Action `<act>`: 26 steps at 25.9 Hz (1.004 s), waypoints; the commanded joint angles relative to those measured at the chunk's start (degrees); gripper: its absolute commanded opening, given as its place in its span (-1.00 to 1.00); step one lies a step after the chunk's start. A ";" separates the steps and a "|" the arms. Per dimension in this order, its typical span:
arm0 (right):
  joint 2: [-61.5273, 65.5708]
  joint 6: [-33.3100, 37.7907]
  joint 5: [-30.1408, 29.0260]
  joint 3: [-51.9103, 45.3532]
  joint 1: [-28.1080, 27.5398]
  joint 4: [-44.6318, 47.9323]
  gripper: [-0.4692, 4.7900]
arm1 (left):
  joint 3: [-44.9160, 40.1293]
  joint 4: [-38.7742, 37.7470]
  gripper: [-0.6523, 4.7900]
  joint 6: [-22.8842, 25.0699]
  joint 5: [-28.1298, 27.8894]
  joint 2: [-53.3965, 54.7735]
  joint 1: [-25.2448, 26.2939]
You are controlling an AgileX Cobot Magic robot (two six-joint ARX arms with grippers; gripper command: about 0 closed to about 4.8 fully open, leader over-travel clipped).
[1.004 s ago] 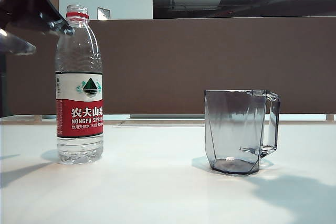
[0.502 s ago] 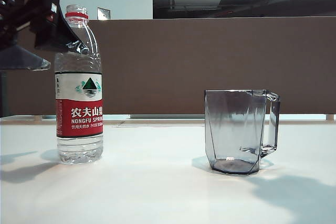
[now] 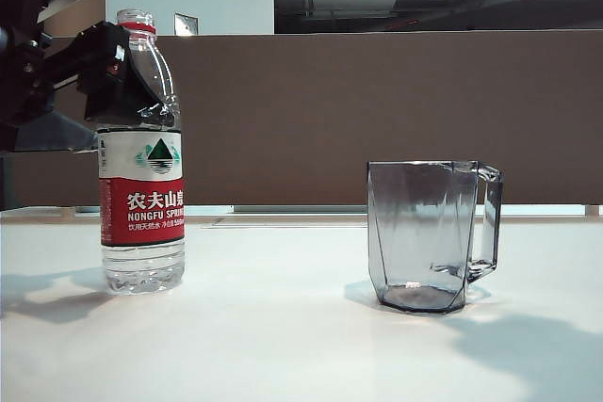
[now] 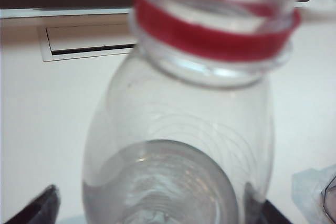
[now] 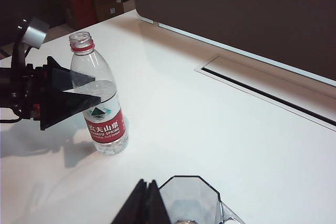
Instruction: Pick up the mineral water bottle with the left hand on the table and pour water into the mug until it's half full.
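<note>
The mineral water bottle (image 3: 141, 204) stands upright and uncapped on the white table (image 3: 283, 345), at the left. My left gripper (image 3: 132, 91) is open at the bottle's shoulder, just above the label. In the left wrist view the bottle (image 4: 178, 124) fills the space between the two black fingertips (image 4: 44, 205), with a gap showing on one side. The smoky faceted mug (image 3: 424, 233) stands to the right, handle facing away from the bottle. In the right wrist view my right gripper (image 5: 147, 195) is shut, hanging over the table beside the mug (image 5: 191, 203), with the bottle (image 5: 105, 124) further off.
A brown partition (image 3: 377, 110) runs along the table's far edge. A rectangular slot (image 5: 262, 90) is cut into the tabletop near that edge. Bare table lies between bottle and mug.
My left gripper has come down from the upper left corner and forward, so its open fingers now stand on either side of the bottle's shoulder. Bottle, mug and right gripper have not moved.
</note>
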 commanded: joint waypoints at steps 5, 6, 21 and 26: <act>-0.11 -0.20 0.00 0.55 0.09 1.01 -0.85 | 0.13 4.13 1.00 -1.29 0.35 2.25 -0.90; -0.11 -0.17 0.00 0.55 0.09 1.01 -0.85 | 0.13 4.66 1.00 -1.29 0.35 2.71 -1.27; -0.20 -0.20 -0.02 0.55 0.09 1.01 -0.85 | 0.13 9.97 1.00 -1.25 0.37 8.61 -1.60; -0.20 -0.17 -0.02 0.57 0.09 1.01 -0.85 | 0.13 13.94 1.00 -1.27 0.37 12.24 -1.60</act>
